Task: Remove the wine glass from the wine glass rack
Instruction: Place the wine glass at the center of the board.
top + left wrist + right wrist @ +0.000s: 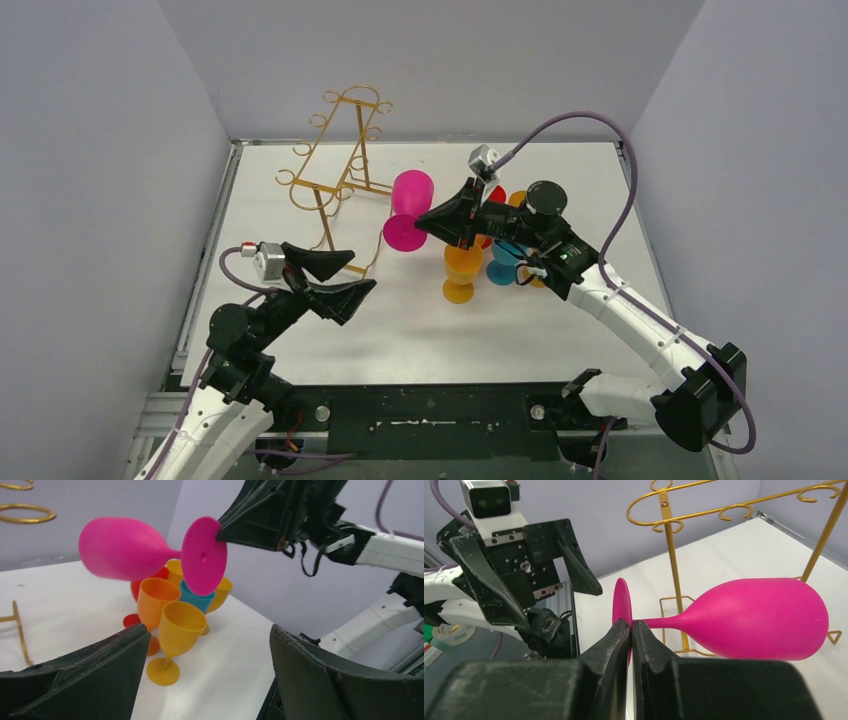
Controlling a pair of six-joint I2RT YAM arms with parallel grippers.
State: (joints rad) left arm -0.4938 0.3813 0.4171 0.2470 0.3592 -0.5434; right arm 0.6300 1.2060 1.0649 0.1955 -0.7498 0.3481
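glossy pink wine glass (pixel 764 617) sideways, round foot in pinch of right hand (pixel 630 626); left hand (pixel 362 271) spread

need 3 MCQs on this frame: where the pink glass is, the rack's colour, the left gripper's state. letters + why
1. Where is the pink wine glass?
A. hanging on a hook
B. standing upright on the tabletop
C. held sideways in the air

2. What colour is the wine glass rack?
A. gold
B. silver
C. black

3. What state is the left gripper in?
A. shut on the pink glass
B. open and empty
C. shut on a gold wire

Answers:
1 C: the right gripper pinches its foot, with the bowl sideways above the table.
2 A: its wire frame is gold.
3 B: its fingers stand apart with nothing between them.
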